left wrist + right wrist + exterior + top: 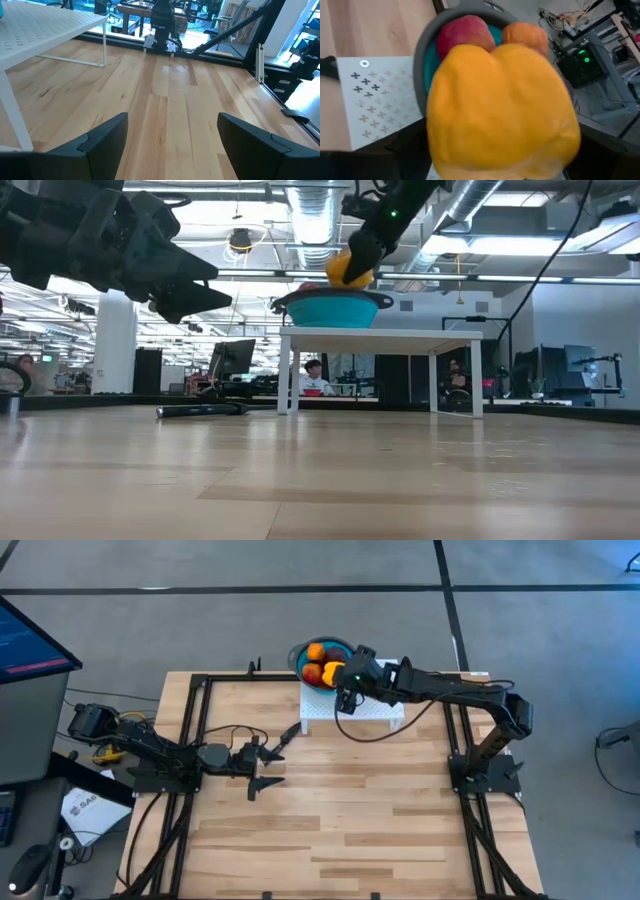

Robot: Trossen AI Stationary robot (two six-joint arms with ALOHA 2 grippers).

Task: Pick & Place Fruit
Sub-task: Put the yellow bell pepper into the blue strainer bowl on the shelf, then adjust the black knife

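A round blue bowl [316,658] stands on a small white stand [375,712] at the table's far side. It holds a red fruit [462,31] and orange fruits [525,35]. My right gripper [343,680] is opening around a blocky yellow fruit [349,270] right over the bowl's near rim [330,298]. The yellow fruit fills the right wrist view [500,110] and hides the fingers there. My left gripper [272,766] is open and empty, above the table's left middle; it also shows in the left wrist view [172,125]. My right gripper is opening around the yellow fruit's upper part [356,258]. The fingers come from above, slanting down from the table's right. The fruit is below them, just above the bowl's rim. The fruit hides the fingers in the wrist view, so their place around it does not show.
A slim black knife [288,731] lies on the wood beside the white stand's near left leg; it also shows in the low view [200,410]. The wooden table [380,830] is bare toward its near edge. Black frame rails [190,730] run along both sides.
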